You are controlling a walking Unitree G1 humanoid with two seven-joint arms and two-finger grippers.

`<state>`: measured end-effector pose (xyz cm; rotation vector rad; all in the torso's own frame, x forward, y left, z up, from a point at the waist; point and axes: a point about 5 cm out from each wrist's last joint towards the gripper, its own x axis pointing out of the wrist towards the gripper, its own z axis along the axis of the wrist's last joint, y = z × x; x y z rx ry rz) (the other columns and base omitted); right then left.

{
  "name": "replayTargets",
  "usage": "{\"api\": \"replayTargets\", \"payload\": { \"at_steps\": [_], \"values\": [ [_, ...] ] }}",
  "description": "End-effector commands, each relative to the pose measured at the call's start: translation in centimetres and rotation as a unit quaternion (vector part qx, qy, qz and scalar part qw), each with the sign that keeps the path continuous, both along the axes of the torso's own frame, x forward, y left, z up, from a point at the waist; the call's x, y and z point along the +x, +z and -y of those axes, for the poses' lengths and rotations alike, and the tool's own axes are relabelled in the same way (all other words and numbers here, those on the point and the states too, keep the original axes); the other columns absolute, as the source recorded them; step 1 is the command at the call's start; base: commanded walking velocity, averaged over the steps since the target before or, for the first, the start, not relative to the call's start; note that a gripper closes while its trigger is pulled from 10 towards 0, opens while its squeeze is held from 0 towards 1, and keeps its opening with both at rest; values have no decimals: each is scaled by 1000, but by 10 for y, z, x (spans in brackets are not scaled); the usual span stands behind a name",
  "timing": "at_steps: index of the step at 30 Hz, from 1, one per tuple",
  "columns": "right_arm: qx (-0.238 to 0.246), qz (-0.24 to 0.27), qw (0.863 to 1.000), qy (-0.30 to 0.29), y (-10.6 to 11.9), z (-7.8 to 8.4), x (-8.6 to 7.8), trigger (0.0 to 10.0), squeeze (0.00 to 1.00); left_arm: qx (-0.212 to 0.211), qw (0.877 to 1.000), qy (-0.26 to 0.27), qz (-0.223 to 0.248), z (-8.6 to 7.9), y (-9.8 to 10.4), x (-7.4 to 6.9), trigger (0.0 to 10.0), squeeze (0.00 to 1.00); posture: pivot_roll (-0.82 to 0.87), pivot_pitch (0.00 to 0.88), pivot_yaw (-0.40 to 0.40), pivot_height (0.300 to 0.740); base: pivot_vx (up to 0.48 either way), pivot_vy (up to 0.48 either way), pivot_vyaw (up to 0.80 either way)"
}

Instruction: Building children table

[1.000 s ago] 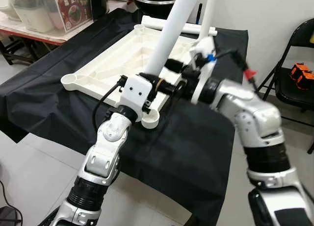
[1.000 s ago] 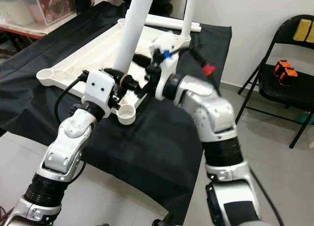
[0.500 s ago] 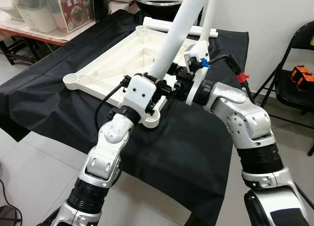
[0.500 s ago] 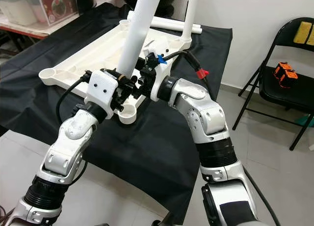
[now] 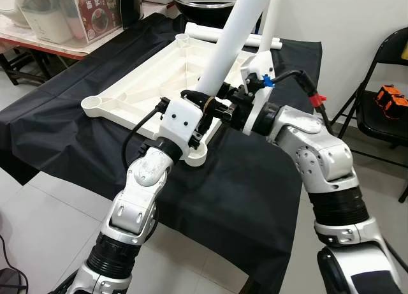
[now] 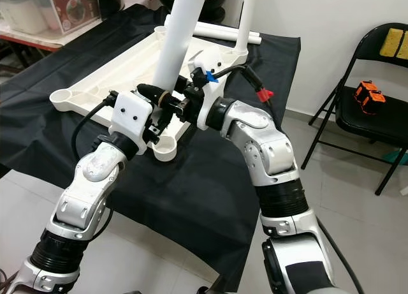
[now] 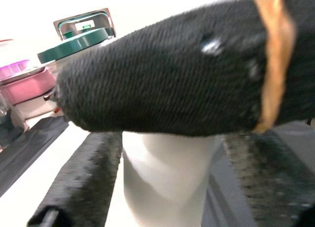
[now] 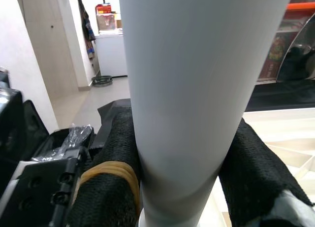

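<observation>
Black cloth draped over a low surface, with a white tabletop lying upside down on it, ribbed underside up. Second white leg standing upright at the far corner; another white tube lying flat just beyond the tabletop's far edge. White table leg rising tilted from the near right part of the tabletop. Left gripper clamped on that leg low down, a finger on either side. Right gripper closed on the same leg from the opposite side, pads pressed to it. Folding chair well off to the right
</observation>
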<state>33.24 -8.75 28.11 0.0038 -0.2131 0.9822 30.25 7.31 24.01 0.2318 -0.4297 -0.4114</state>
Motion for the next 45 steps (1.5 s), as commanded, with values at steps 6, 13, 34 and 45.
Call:
{"api": "replayTargets", "payload": {
  "at_steps": [6, 13, 34, 45],
  "values": [
    [13, 3, 999, -43, 5, 4, 8, 0, 0, 14, 1000, 18, -5, -14, -2, 1, 10000, 1000, -23, 116, -29, 740, 0, 0, 0],
    [28, -40, 991, -122, 1, 19, 26, 0, 0, 50, 997, 55, -20, -48, -9, 2, 10000, 1000, -20, 124, -31, 740, 0, 0, 0],
    [2, -131, 989, -74, -8, 12, 36, 0, 0, 63, 975, 186, -107, -118, -44, 0, 10000, 0, -19, 149, -37, 740, 0, 0, 0],
    [-51, -152, 986, -49, -17, 0, 36, 0, 0, 50, 988, -93, -110, -110, -38, -50, 10000, 0, -10, 161, -41, 740, 0, 0, 0]
  ]
}}
